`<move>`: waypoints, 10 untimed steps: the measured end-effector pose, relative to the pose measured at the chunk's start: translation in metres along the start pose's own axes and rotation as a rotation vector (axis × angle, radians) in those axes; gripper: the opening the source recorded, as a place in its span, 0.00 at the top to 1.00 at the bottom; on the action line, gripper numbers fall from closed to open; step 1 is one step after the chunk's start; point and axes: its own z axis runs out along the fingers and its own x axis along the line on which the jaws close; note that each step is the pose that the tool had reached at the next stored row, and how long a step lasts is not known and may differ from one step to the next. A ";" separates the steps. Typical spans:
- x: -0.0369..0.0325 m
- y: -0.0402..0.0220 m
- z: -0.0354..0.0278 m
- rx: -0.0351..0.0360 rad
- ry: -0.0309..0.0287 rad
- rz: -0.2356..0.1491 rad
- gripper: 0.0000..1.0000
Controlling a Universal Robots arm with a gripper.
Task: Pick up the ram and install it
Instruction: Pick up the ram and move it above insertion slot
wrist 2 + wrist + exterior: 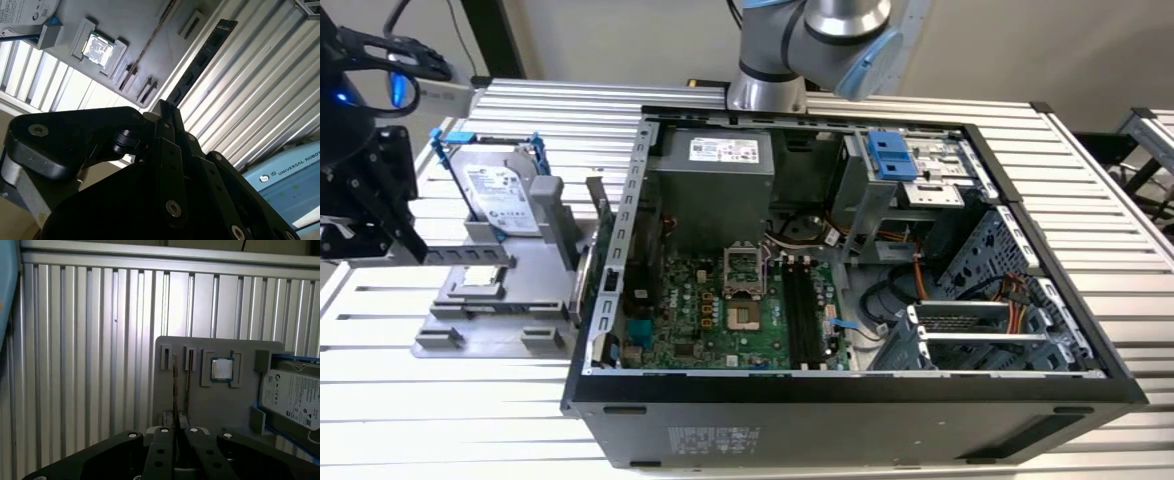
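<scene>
Ribbed metal table [1081, 150] carries everything. The open PC case [854, 405] sits at centre w/ its side off and mobo [707, 310] exposed. The black memory slots [803, 310] lie right of the bare CPU socket. The arm's base [781, 60] stands at the far edge behind the case. Its black wrist assy [360, 170] hangs at the exterior view's left, beside the gray fixture tray [487, 300].

The tray lies on the table just left of the case. An HDD in a blue frame [500, 195] stands on the tray's far part.

In both wrist views the gripper [165, 107] [177, 429] has its fingers drawn narrow, pinched on one end of the ram [200, 60]. The stick looks dark w/ a row of chips. It juts from the fingertips over the table, alongside the tray's edge. In the first wrist view it shows edge-on as a thin line [174, 390] running from the tips over the tray's two empty slots. Can't tell if it touches the tray.

The square silver CPU chip [221, 369] [98, 48] sits in its tray pocket, between the slots and the HDD.
</scene>
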 end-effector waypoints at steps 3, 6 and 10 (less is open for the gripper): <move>-0.0001 0.0000 -0.0024 -0.0001 0.0001 0.000 1.00; -0.0002 0.0000 -0.0053 -0.0001 0.0001 0.000 1.00; -0.0003 -0.0001 -0.0091 -0.0001 0.0000 0.000 1.00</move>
